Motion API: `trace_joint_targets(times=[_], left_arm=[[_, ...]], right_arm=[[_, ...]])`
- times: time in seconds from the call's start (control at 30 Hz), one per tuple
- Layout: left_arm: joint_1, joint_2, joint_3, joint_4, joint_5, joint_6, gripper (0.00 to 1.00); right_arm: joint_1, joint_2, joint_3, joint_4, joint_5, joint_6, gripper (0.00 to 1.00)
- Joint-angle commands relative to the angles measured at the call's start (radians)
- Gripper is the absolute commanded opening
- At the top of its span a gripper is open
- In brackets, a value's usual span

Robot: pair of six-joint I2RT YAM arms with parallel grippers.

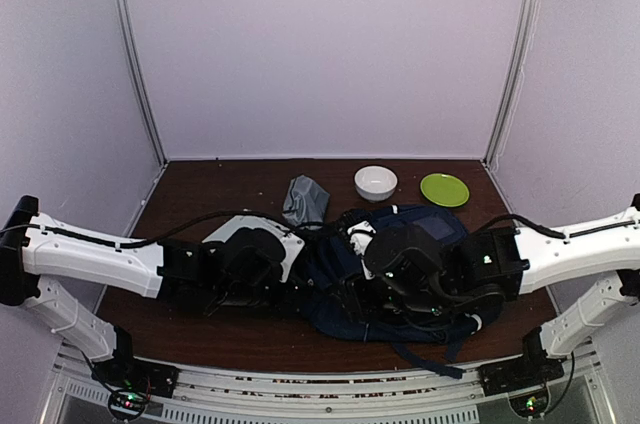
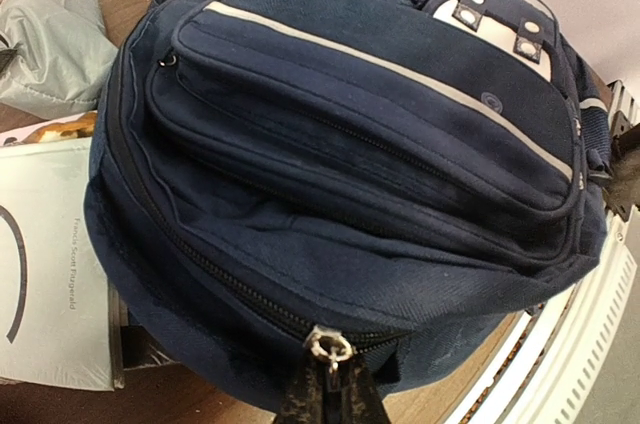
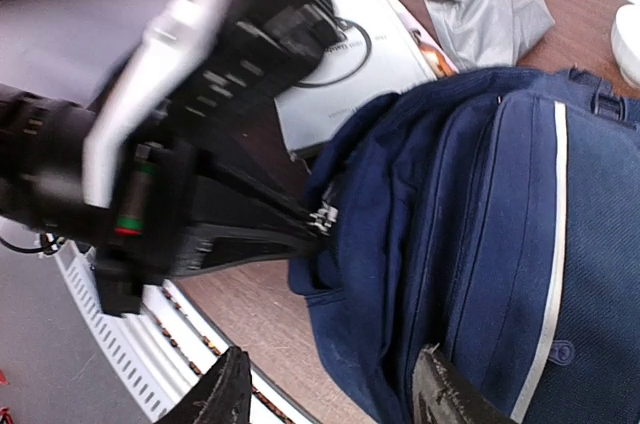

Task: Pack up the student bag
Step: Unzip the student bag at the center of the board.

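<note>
Dark wooden surface (image 1: 200, 184), pale walls around.

- White book (image 2: 50, 274) lies flat against the left side of the student bag (image 2: 380, 144).
- Left end effector (image 2: 328, 379) is pinched tight on the zipper pull (image 2: 330, 346).
- The bag lies front-up mid-surface, toward the near edge.
- Right end effector (image 3: 335, 399) is spread over the bag, gripping nothing.
- Toward the far edge: grey pouch (image 1: 305, 201), white bowl (image 1: 375, 182), green plate (image 1: 444, 189).
</note>
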Motion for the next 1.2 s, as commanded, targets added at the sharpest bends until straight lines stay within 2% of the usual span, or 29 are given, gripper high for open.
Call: trace_joint_targets(times=[0.0,0.23,0.37,0.5,0.63,0.8,0.93,1.17], left_arm=[[-0.008,-0.059,-0.022,0.092,0.004,-0.014,0.00],[-0.009,-0.070,-0.031,0.097,0.004,-0.011,0.00],[-0.009,-0.076,-0.036,0.103,0.005,-0.017,0.00],[-0.009,-0.083,-0.040,0.100,0.001,-0.016,0.00],[-0.009,-0.082,-0.042,0.084,-0.022,-0.022,0.00],[-0.007,-0.075,-0.028,0.056,-0.071,-0.010,0.00],[0.007,-0.062,-0.003,0.048,-0.078,0.008,0.00],[0.046,-0.029,0.030,0.061,-0.053,0.031,0.00]], right_arm=[[-0.024,0.013,-0.049,0.115,-0.037,0.023,0.53],[-0.037,0.084,-0.045,0.127,-0.050,0.027,0.48],[-0.048,0.117,-0.046,0.126,-0.049,0.033,0.41],[-0.048,0.130,-0.044,0.115,-0.048,0.037,0.24],[-0.049,0.078,-0.072,0.122,-0.042,0.037,0.00],[-0.036,-0.034,-0.137,0.074,-0.057,0.001,0.00],[-0.017,-0.142,-0.197,-0.028,-0.078,-0.011,0.00],[0.016,-0.325,-0.282,-0.200,-0.070,0.090,0.00]])
